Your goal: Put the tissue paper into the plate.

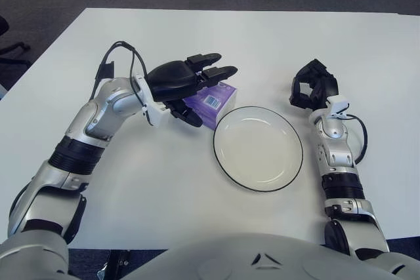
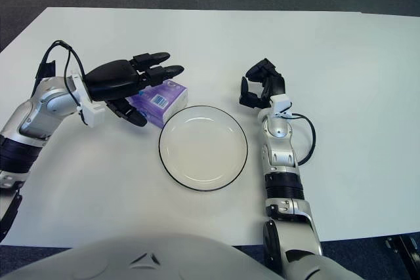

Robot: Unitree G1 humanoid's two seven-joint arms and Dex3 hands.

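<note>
Left hand [image 1: 187,86] hovers spread over the purple tissue packet [image 1: 213,103], left of centre, gripping nothing; beside it sits the black-rimmed white plate [image 1: 258,149]. Right hand [image 1: 313,86], fingers curled and holding nothing, shows right of the plate.

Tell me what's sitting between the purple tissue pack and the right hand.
The plate, white with a dark rim and nothing on it, lies between the tissue pack and the right hand. The left hand hovers over the pack, fingers spread. Both eye views show this.

tissue paper [image 1: 213,101]: purple | plate [image 1: 258,148]: white, black rim
</note>
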